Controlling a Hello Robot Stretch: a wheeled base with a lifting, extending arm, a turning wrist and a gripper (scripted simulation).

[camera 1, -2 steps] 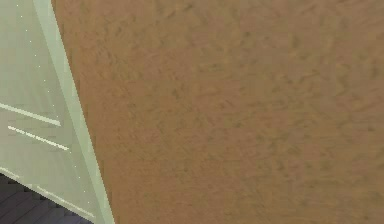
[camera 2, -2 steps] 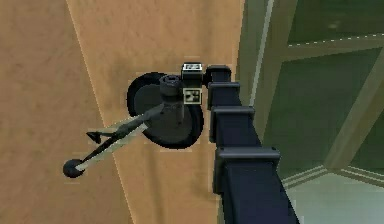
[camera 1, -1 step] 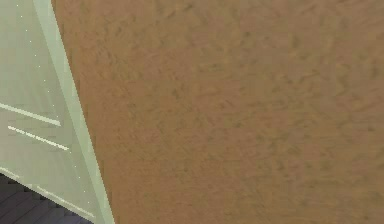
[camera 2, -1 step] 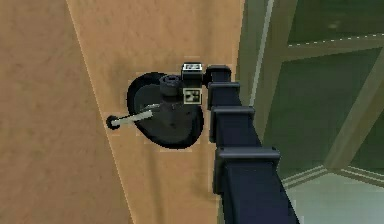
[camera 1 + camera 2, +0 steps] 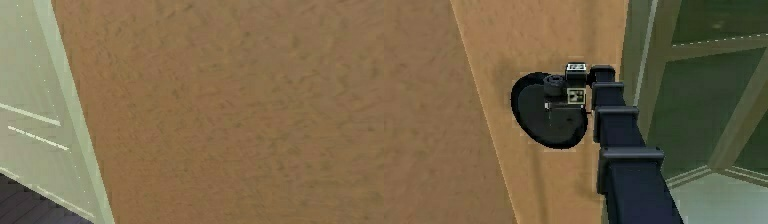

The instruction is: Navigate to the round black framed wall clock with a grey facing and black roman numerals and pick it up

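A round black disc, which I take for the wall clock (image 5: pixel 532 122), lies against the brown wall (image 5: pixel 484 60) in the arm side view; its face and numerals cannot be made out. The dark arm (image 5: pixel 624 150) rises from the bottom edge to it, with two white marker squares (image 5: pixel 572 84) at its end. The gripper (image 5: pixel 546 104) overlaps the disc's middle. I cannot tell whether it holds anything or touches the disc.
In the forward view the brown wall (image 5: pixel 230 110) stands very close ahead, with a pale green door (image 5: pixel 35 110) at the left and dark floor (image 5: pixel 25 205) below it. In the arm side view a green-framed glass door (image 5: pixel 704 80) stands at the right.
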